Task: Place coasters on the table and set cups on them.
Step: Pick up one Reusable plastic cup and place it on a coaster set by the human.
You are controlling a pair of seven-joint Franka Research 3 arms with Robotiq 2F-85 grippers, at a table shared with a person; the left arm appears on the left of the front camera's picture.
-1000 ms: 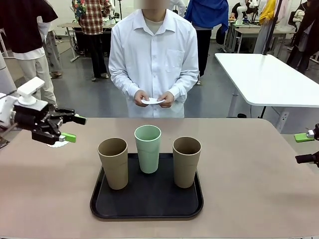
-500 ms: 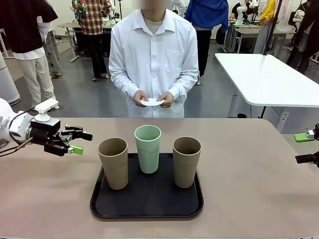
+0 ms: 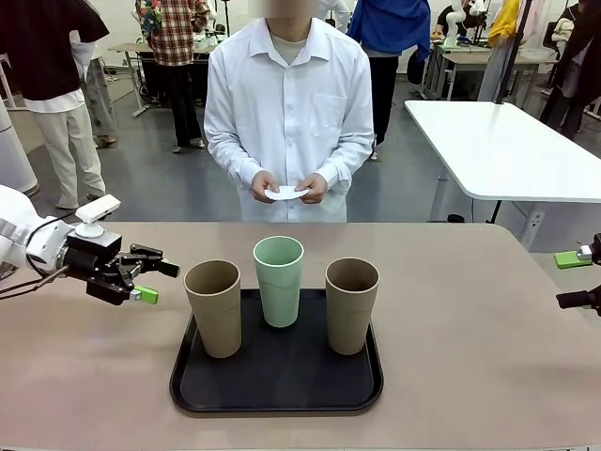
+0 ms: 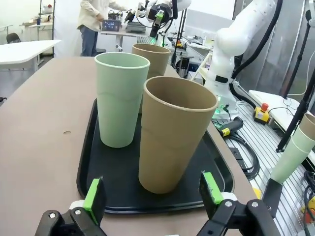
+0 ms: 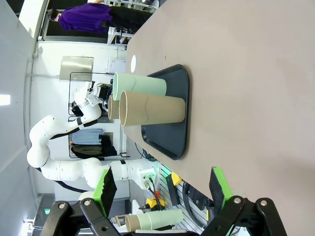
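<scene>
our left gripper [image 3: 161, 282], jaws wide apart and empty, points at the near tan cup [image 3: 213, 308]. we'd bracket its lower wall with both pads, then lift straight up, clearing the black tray [image 3: 277, 381] rim and the mint cup [image 3: 279, 280] just beside. what looks like a coaster [image 5: 133, 61] lies on the table [image 3: 470, 357] left of the tray, a second coaster [image 3: 286, 193] is in the person's hands [image 3: 315, 187], and past the far tan cup [image 3: 352, 305] the top is bare out to our right gripper [image 3: 575, 279], likewise spread open.
</scene>
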